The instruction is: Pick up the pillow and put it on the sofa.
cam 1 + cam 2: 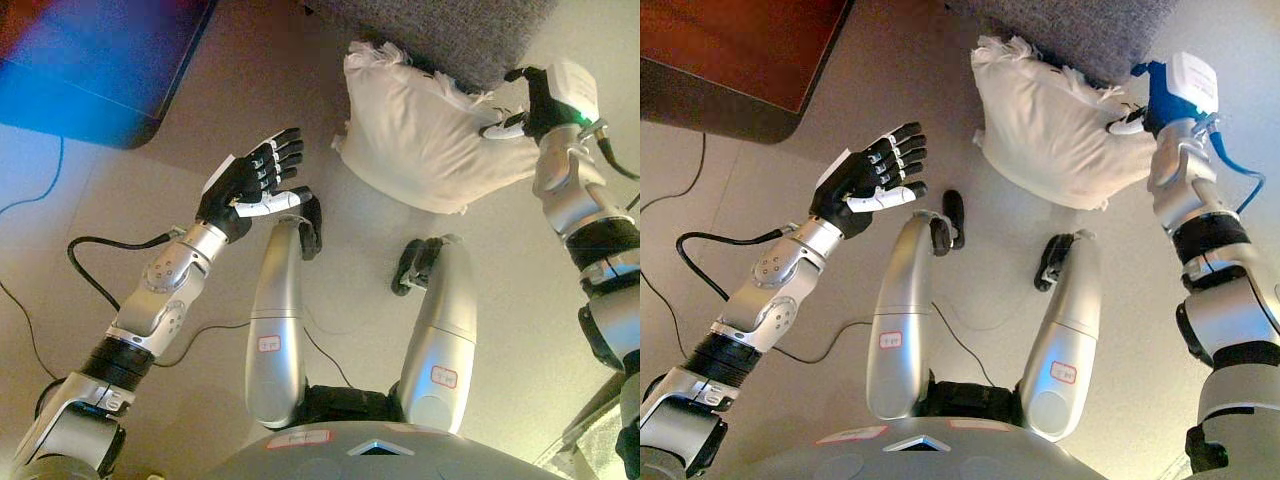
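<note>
Left robot hand (255,180) hovers over bare floor (350,260), fingers spread, holding nothing. Right robot hand (527,100) is open at the white pillow's (425,135) right edge. Pillow sits against the grey sofa (450,30) base, on the floor. No legible writing. Dark desk (730,60) at upper left.

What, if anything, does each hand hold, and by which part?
The right hand is open by the white pillow, at its right edge, beside the grey sofa. The left hand is open, holding nothing.

Two silver-grey jointed arms are seen, banded in black near the lower frame corners. Each is ended by a dark hand: the left hand (255,180) at centre left, the right hand (527,100) at upper right. White covers are carried on some fingers.
</note>
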`<state>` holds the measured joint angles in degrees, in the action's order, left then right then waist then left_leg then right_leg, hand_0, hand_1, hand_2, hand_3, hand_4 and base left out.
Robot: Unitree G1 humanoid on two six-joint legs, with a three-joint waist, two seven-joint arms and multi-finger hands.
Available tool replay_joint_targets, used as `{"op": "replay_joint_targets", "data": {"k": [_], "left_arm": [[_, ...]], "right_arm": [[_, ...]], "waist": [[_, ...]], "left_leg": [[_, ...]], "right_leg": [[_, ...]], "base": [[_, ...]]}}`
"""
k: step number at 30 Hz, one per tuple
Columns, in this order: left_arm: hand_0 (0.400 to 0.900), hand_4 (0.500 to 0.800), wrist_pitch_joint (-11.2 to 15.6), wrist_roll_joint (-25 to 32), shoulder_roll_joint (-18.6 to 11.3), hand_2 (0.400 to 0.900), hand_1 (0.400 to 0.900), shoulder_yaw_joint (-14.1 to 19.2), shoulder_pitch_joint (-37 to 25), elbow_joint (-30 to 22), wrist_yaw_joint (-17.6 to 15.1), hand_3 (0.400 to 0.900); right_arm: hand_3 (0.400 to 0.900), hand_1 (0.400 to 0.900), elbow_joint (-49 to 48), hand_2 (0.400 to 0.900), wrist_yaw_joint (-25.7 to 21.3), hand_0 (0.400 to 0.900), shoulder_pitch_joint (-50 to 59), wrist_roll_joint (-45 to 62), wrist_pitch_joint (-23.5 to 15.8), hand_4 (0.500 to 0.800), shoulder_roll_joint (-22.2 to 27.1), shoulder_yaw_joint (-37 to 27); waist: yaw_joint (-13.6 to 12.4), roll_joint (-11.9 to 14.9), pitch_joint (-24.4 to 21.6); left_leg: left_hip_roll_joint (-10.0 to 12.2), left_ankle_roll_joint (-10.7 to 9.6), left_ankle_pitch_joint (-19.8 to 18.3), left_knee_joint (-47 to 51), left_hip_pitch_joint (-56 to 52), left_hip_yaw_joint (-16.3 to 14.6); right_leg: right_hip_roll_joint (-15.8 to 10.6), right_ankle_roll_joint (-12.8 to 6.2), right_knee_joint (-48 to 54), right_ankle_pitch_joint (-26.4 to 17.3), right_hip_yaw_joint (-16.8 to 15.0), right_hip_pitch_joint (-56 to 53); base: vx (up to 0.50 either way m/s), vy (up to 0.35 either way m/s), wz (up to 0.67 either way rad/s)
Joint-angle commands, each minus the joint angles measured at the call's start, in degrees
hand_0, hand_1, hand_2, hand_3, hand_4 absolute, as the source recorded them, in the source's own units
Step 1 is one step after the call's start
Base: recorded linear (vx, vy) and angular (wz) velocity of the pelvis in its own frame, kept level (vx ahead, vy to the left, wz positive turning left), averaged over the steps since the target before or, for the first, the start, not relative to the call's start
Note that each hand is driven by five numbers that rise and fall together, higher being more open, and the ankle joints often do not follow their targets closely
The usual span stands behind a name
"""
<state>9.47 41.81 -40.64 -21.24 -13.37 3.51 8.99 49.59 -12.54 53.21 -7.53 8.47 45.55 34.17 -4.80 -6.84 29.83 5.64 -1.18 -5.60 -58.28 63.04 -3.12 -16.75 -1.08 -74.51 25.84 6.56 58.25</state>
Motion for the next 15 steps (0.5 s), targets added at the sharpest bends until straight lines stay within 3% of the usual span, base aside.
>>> {"op": "replay_joint_targets", "data": {"k": [1, 5, 15], "left_arm": [[0.9, 0.8, 5.19, 2.41, -0.15, 0.9, 0.9, 1.41, -3.04, -6.05, 1.42, 0.9], [0.9, 0.8, 4.45, 2.78, -0.13, 0.9, 0.9, 1.7, -3.97, -5.89, 1.77, 0.9], [0.9, 0.8, 0.4, 1.86, 0.64, 0.9, 0.9, 2.32, -4.94, -7.17, 2.78, 0.9]], "right_arm": [[0.9, 0.9, 2.86, 0.9, 4.5, 0.9, 6.36, 9.04, -1.65, 0.8, 3.18, 2.21], [0.9, 0.9, 6.99, 0.9, 8.51, 0.9, 7.21, 15.65, 0.52, 0.8, 1.93, 0.03], [0.9, 0.9, 15.37, 0.9, 20.83, 0.9, 7.94, 27.42, 12.56, 0.8, -0.44, -3.32]], "waist": [[-1.15, -3.48, -0.03], [-1.56, -3.79, -0.03], [-2.45, -3.9, -0.03]], "left_leg": [[-2.55, 3.16, -16.57, -10.46, -4.28, -4.86], [-2.98, 3.05, -17.3, -12.17, -3.05, -4.67], [-3.98, 2.87, -16.74, -12.13, -1.81, -4.21]], "right_leg": [[1.74, 1.75, -2.17, -0.74, 3.28, -0.54], [1.64, 1.97, -3.6, 0.07, 3.13, 0.36], [1.92, 1.99, -2.72, -0.96, 2.77, 1.32]], "base": [[0.01, -0.018, 0.04], [0.0, 0.0, 0.0], [0.0, -0.001, 0.01]]}}
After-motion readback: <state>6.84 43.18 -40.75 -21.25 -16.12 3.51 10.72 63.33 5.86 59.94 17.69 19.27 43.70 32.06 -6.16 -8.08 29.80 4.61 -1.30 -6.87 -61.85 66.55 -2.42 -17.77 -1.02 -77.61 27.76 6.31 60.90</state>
